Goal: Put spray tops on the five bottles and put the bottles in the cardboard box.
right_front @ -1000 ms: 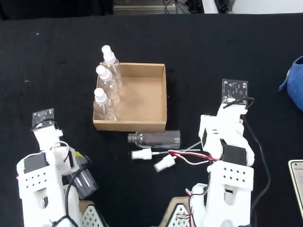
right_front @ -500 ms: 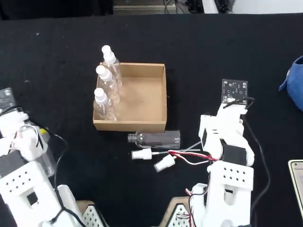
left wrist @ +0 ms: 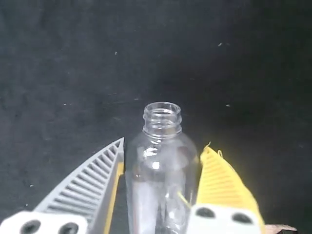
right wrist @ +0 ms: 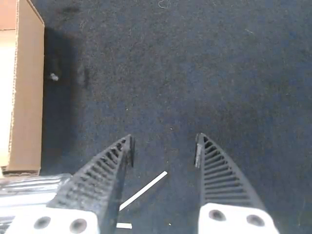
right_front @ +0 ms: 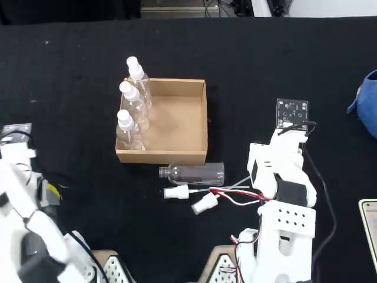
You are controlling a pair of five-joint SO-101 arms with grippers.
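1. Cardboard box [right_front: 162, 157] sits open-topped on the black table [right_front: 265, 53], and every place below is given from it, as seen from above.
2. Three capped bottles stand inside the box in a row along its left wall: the far bottle [right_front: 140, 82], the middle bottle [right_front: 133, 101] and the near bottle [right_front: 128, 131]. Each has a white spray top on.
3. My left claw [left wrist: 164, 145] is clamped on an uncapped clear bottle [left wrist: 162, 161], with one gray finger and one yellow finger pressed to its sides. The bottle's open threaded neck points away from my wrist, over bare black table.
4. My left arm [right_front: 23, 206] is well to the left of the box and nearer the table's front edge.
5. A second uncapped bottle [right_front: 193, 173] lies on its side just in front of the box's front wall, parallel to it, neck toward the left.
6. Two loose spray tops lie just in front of that bottle: the left spray top [right_front: 177, 192] and the right spray top [right_front: 205, 204].
7. My right claw [right wrist: 163, 141] hangs over the table with its fingers apart and nothing between them. The box [right wrist: 22, 87] is off to one side of it, and a thin white dip tube [right wrist: 144, 190] lies below.
8. My right arm [right_front: 283, 194] stands to the right of the box, beside the loose tops.
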